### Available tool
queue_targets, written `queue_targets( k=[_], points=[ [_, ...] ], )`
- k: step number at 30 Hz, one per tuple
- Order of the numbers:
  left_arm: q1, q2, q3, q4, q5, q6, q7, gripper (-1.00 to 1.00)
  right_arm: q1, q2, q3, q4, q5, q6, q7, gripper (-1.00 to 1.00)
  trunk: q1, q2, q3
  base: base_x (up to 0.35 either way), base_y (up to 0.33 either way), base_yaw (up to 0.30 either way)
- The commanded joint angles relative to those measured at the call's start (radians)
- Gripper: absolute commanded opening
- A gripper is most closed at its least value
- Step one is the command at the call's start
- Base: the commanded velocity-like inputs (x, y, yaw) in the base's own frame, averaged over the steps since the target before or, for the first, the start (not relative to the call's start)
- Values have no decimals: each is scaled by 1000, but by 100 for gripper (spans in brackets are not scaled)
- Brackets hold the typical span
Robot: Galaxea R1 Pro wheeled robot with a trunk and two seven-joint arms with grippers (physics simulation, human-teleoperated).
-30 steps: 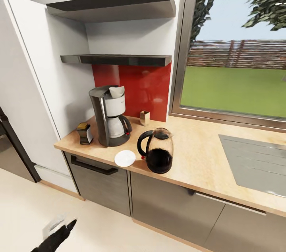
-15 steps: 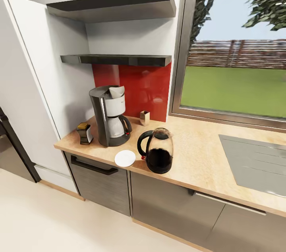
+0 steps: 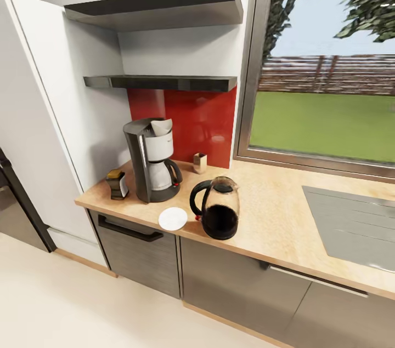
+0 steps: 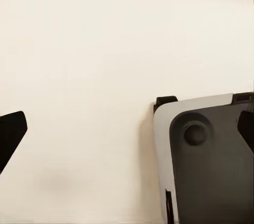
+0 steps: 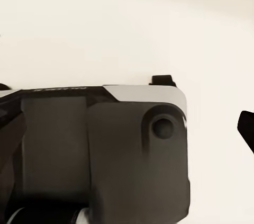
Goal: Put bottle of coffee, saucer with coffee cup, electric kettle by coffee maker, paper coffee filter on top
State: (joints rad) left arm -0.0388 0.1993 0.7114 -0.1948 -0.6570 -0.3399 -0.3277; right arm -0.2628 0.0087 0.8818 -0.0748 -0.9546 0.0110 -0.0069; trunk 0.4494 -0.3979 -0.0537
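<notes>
Both grippers hang spread wide, holding nothing.

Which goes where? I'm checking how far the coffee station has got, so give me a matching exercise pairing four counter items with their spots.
Things:
1. saucer
2. bottle of coffee
3. paper coffee filter
4. electric kettle

Places:
A. on top of the coffee maker
B. at the countertop's left end
C. at the front edge, bare
D. right of the saucer

Pairs: 1-C, 2-B, 3-A, 4-D
</notes>
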Motion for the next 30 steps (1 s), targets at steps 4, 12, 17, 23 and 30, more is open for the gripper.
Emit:
queue_targets(
  k=[4, 12, 17, 23, 30],
  points=[
    [1, -2, 8, 10, -7, -1, 30, 100, -1, -3, 8, 1, -10, 1, 0, 100, 1, -2, -2, 71, 200, -113],
    [0, 0, 13, 10, -7, 44, 38, 100, -1, -4, 8, 3, -10, 2, 0, 100, 1, -2, -2, 98, 298, -249],
    [0, 1, 18, 11, -5, 65, 38, 100, -1, -4, 8, 4, -9, 3, -1, 100, 1, -2, -2, 89, 327, -266],
    [20, 0, 19, 15, -3, 162, 37, 100, -1, -5, 8, 7, -9, 2, -4, 100, 1, -2, -2, 20, 334, -267],
    [28, -2, 20, 14, 2, 178, 38, 100, -1, -4, 9, 24, -9, 1, -6, 100, 1, -2, -2, 1, 336, -267]
  ],
)
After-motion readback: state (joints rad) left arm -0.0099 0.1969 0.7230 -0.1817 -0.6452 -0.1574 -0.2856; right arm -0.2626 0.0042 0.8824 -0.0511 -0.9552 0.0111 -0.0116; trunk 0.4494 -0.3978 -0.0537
